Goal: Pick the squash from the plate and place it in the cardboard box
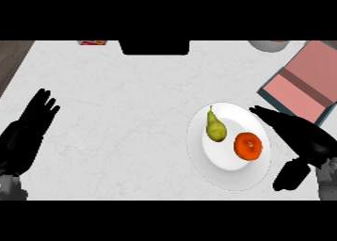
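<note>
Reach step: right hand [307, 141] fingers straight, unclenched, beside white round plate [227, 176] w/ orange round squash [248, 146]. Next, prob.: close round squash, carry to open pink-lined cardboard box [311, 80].

white, faintly veined counter [130, 94]. white plate [230, 176]. yellow-green pear [214, 128], orange-red fruit [248, 146]. pink-lined box [311, 82] with blue-grey rim. black left hand [25, 134], black right hand [300, 136]. dark brown wood [4, 61] at far left.
</note>
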